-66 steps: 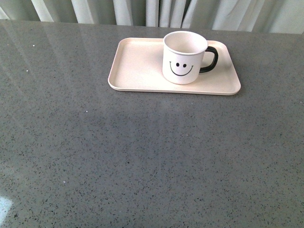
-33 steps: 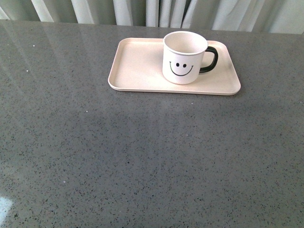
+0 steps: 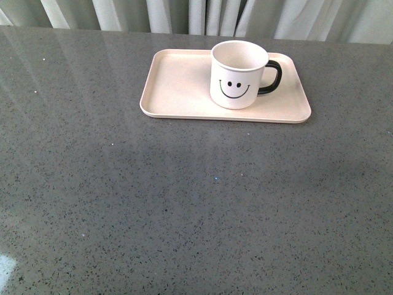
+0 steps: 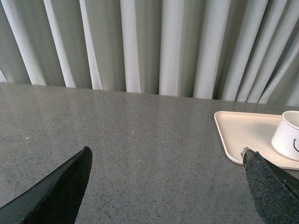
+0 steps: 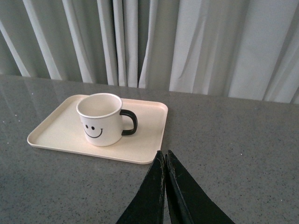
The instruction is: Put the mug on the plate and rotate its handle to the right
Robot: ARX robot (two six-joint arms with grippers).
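The cream mug [image 3: 238,74] with a black smiley face stands upright on the right half of the pale pink-beige plate [image 3: 178,86]. Its black handle [image 3: 273,76] points to the right. Neither gripper shows in the front view. In the left wrist view my left gripper [image 4: 166,156] is open and empty above the table, with the plate [image 4: 243,133] and mug [image 4: 288,135] off to one side. In the right wrist view my right gripper [image 5: 164,155] is shut and empty, just short of the plate [image 5: 56,133]; the mug [image 5: 100,119] and its handle [image 5: 131,122] lie beyond.
The grey speckled table [image 3: 184,203] spreads wide in front of the plate. Pale curtains [image 3: 202,15] hang behind the table's far edge.
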